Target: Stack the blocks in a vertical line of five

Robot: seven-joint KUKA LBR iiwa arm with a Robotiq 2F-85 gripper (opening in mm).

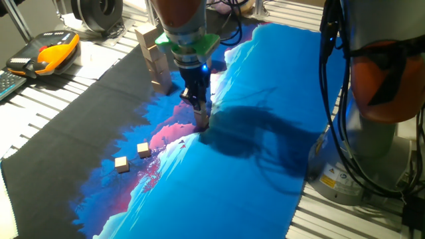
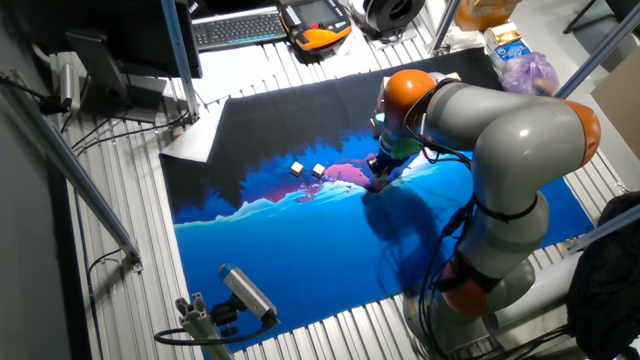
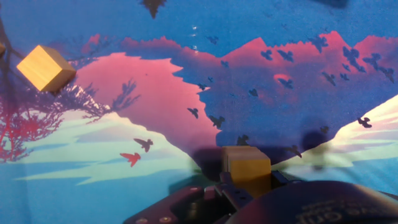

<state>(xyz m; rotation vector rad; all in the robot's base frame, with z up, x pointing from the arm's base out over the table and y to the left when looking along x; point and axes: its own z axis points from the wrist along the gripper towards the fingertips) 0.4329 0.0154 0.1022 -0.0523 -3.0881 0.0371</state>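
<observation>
A stack is being started down on the printed mat (image 1: 265, 113), and one small block (image 3: 247, 167) is being handled above the mat surface by the gripper (image 1: 201, 119). In the hand view the block is being gripped closely between the jaws, which are drawn in to its width. Whether it is being lifted or set down cannot be told. Two more blocks (image 1: 143, 150) (image 1: 121, 163) are lying loose, well apart from the claw. Next, a steady set-down and release are being called for, judging by the task.
</observation>
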